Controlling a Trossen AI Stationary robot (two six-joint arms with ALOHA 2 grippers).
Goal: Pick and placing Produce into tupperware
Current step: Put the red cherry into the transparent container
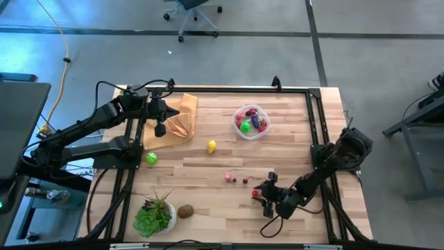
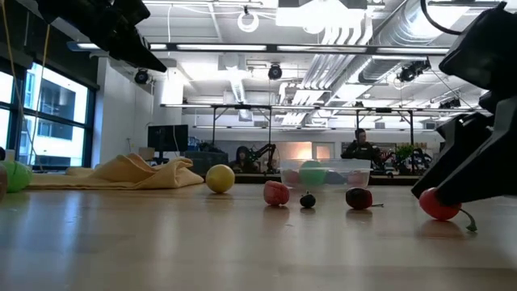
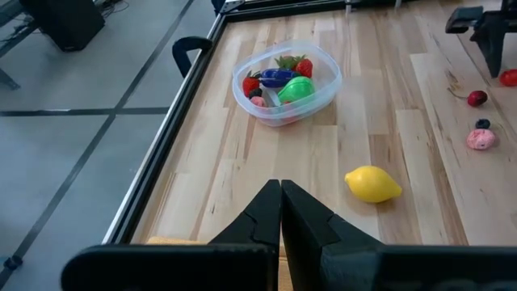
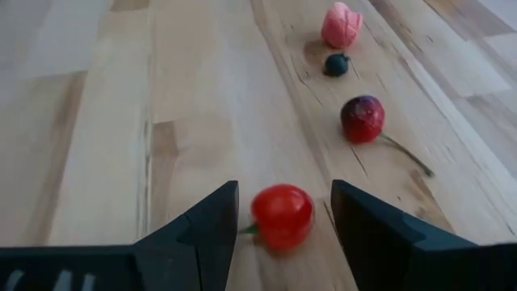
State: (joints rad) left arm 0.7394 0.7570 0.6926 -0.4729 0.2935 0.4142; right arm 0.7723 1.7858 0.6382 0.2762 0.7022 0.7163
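The clear tupperware [image 1: 251, 121] stands at the far middle of the table and holds several red, green and purple pieces of produce [image 3: 284, 83]. A small red round toy [image 4: 281, 214] lies on the wood near the front right. My right gripper [image 4: 284, 202] is open and low over it, one finger on either side, with a gap to each. Beyond it lie a dark red cherry [image 4: 363, 118], a tiny dark berry [image 4: 336, 64] and a pink piece [image 4: 341, 24]. My left gripper [image 3: 280, 194] is shut on nothing, raised above the tan cloth [image 1: 173, 119] at the far left.
A yellow lemon [image 1: 211, 146] lies mid-table and a green ball [image 1: 151, 157] near the left edge. A brown piece [image 1: 185, 211] sits beside the potted plant [image 1: 154, 215] at the front left. Black frame rails [image 1: 316, 125] run along the table's edges.
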